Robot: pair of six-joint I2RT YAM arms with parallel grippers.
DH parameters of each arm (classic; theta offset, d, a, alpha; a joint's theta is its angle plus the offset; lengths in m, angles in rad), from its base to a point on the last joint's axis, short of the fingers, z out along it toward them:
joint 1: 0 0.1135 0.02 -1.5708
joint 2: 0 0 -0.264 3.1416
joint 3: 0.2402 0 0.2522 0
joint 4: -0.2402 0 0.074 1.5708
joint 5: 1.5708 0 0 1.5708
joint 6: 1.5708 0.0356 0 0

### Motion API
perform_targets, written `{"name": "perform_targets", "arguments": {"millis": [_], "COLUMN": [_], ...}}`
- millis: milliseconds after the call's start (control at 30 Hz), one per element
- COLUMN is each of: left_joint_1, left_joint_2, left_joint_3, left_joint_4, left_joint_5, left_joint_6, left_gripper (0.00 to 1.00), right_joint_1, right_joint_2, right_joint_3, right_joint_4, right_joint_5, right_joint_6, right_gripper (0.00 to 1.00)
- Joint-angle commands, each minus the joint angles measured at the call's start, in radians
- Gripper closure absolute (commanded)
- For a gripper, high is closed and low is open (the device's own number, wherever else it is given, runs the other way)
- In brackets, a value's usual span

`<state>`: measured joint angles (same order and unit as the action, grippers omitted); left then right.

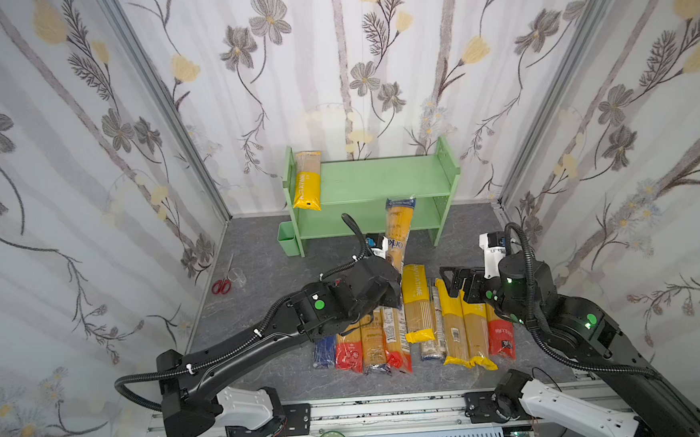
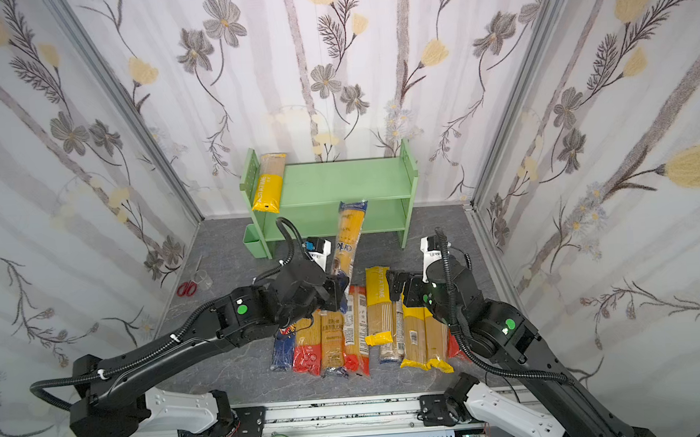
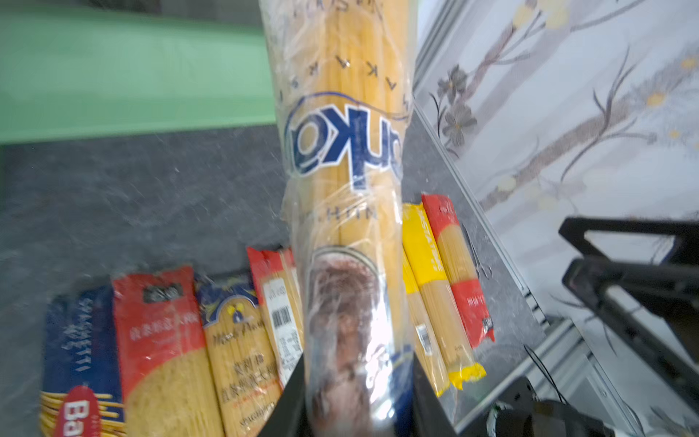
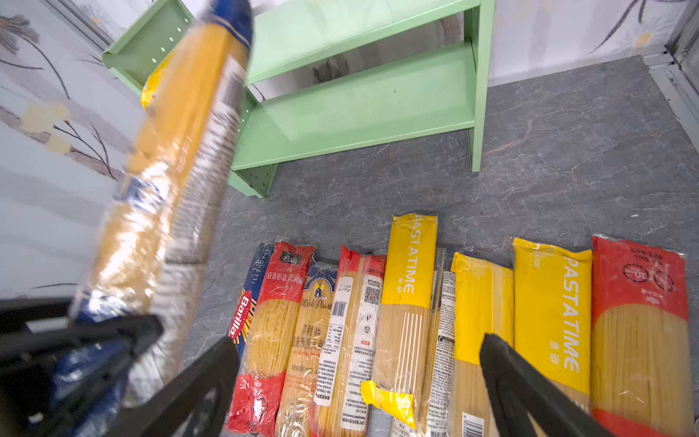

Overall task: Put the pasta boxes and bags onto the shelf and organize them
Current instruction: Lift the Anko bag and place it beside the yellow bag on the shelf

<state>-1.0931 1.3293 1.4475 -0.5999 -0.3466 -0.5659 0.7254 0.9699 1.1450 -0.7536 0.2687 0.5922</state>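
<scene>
Left arm extended, left gripper (image 3: 359,397) clamping the navy-ended bag (image 1: 399,229) by its near end, bag angled toward the shelf (image 1: 379,180). Right gripper (image 4: 357,340), spread wide, above the pack row (image 1: 418,307).

The navy-ended spaghetti bag (image 3: 340,159) is wrapped in glossy, crinkled clear plastic; the shelf (image 1: 379,180) behind it is finished smooth and matt.

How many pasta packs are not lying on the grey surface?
2. One yellow-ended pack lies on the shelf's top tier, at its left end in both top views. One navy-ended bag is held up by the left hand, in front of the shelf. None appears hidden.
</scene>
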Motion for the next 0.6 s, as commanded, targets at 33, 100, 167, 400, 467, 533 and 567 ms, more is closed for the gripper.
{"name": "perform_targets", "arguments": {"millis": [33,100,167,400,467,533,567], "left_joint_1": [0.118,0.203,0.269,0.458,0.494,0.529,0.544], "left_joint_2": [0.009,0.042,0.09,0.366,0.448,0.536,0.571], "left_joint_3": [0.102,0.162,0.227,0.538,0.624,0.718,0.763], "left_joint_4": [-0.009,-0.009,-0.007,-0.009,-0.01,-0.024,-0.032], "left_joint_5": [-0.108,-0.088,-0.081,-0.029,-0.007,0.004,0.005], "left_joint_6": [0.13,0.161,0.195,0.297,0.314,0.327,0.329], "left_gripper": [0.92,0.92,0.92,0.91,0.9,0.88,0.88], "right_joint_1": [-0.001,-0.001,-0.003,-0.064,-0.089,-0.117,-0.131], "right_joint_2": [0.034,0.057,0.08,0.21,0.252,0.295,0.318], "right_joint_3": [0.046,0.071,0.097,0.197,0.222,0.246,0.262], "right_joint_4": [0.044,0.05,0.06,0.109,0.131,0.158,0.169], "right_joint_5": [0.001,-0.002,-0.003,-0.053,-0.087,-0.127,-0.149], "right_joint_6": [-0.037,-0.05,-0.062,-0.128,-0.142,-0.157,-0.163], "right_gripper": [0.0,0.0,0.0,0.0,0.0,0.0,0.0]}}
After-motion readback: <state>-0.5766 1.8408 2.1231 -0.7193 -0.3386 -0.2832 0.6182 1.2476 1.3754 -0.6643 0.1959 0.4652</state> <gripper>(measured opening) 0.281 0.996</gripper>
